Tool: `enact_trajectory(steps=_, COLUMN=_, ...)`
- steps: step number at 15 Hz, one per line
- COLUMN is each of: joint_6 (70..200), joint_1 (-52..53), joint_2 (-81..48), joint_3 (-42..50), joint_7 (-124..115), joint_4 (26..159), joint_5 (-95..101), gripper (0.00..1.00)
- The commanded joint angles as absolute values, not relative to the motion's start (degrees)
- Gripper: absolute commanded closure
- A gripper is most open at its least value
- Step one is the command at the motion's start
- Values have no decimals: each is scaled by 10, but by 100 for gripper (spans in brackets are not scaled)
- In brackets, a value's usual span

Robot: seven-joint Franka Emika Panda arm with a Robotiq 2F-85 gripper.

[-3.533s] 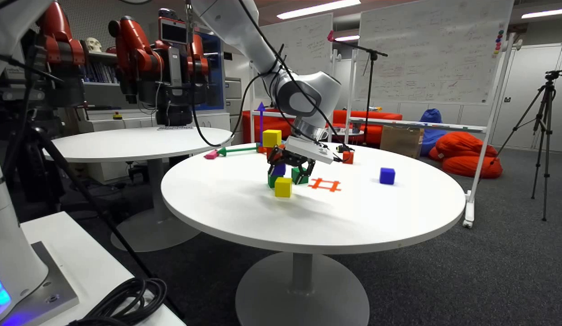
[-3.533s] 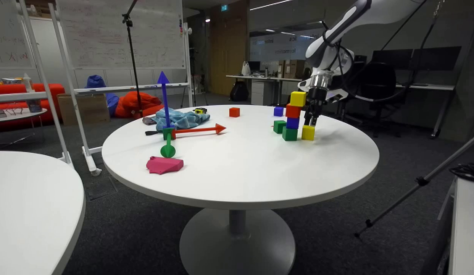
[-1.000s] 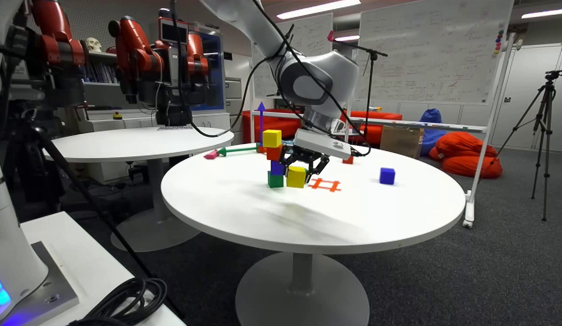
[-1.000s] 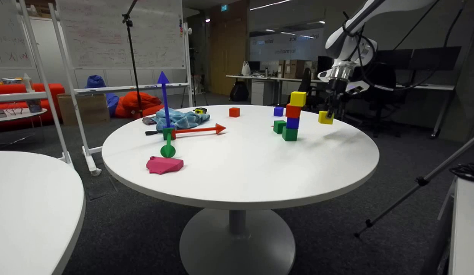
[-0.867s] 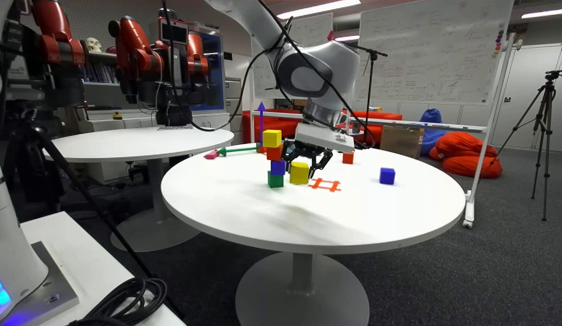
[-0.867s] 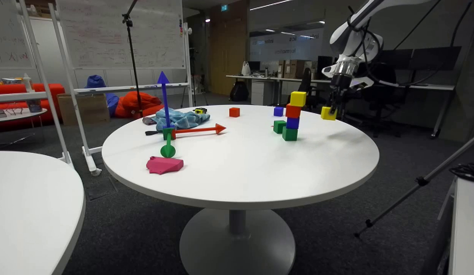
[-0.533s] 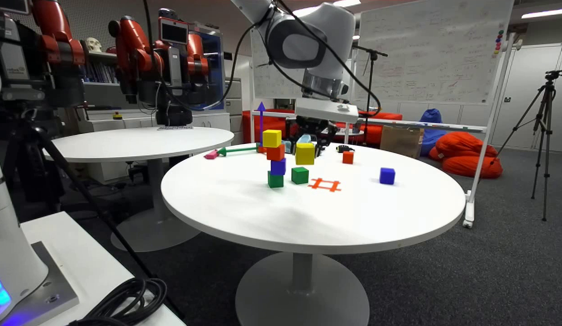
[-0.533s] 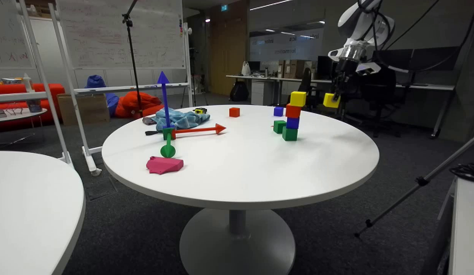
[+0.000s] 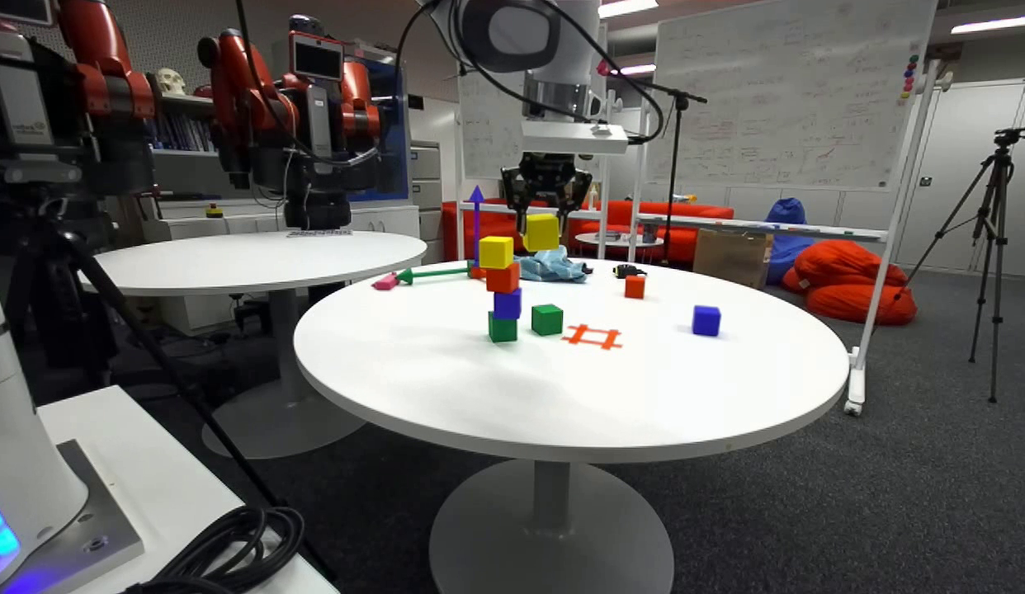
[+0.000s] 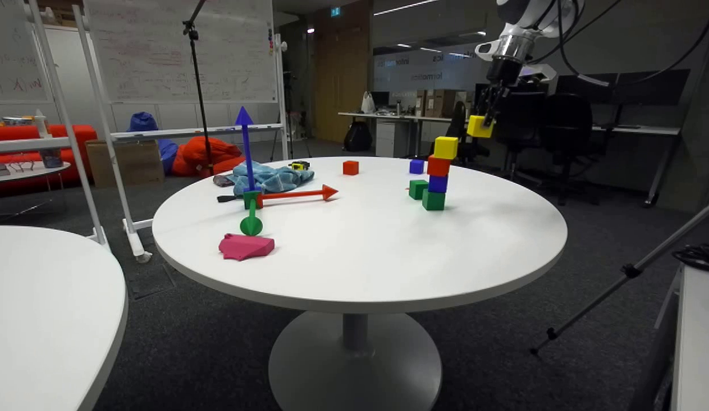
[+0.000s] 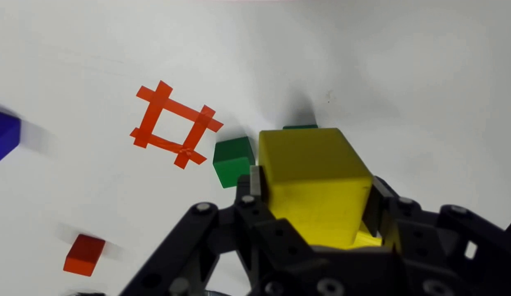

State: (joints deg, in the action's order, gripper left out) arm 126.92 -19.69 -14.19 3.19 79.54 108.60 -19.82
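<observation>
Gripper (image 11: 316,185) holds a yellow cube (image 11: 315,158), probably plastic or wood, by opposite sides: likely light, stiff; grasp mid-face.

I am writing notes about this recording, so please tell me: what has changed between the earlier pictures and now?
The end effector has taken hold of a yellow cube that stood on the white table, and lifted it up; it now hangs higher than the four-cube stack. That stack, the loose green cube, blue cube, red cube and the red tape frame stayed as they were.
</observation>
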Motion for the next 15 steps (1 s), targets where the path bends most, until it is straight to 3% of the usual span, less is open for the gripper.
enact_trajectory(steps=1, joint_6=1267, joint_1=-171, joint_2=-128, joint_3=43, joint_7=783, joint_4=1085, joint_5=-172, gripper=66)
enact_trajectory(steps=15, joint_6=1271, joint_1=-157, joint_2=-129, joint_3=44, joint_7=778, joint_4=1080, joint_5=-152, gripper=66)
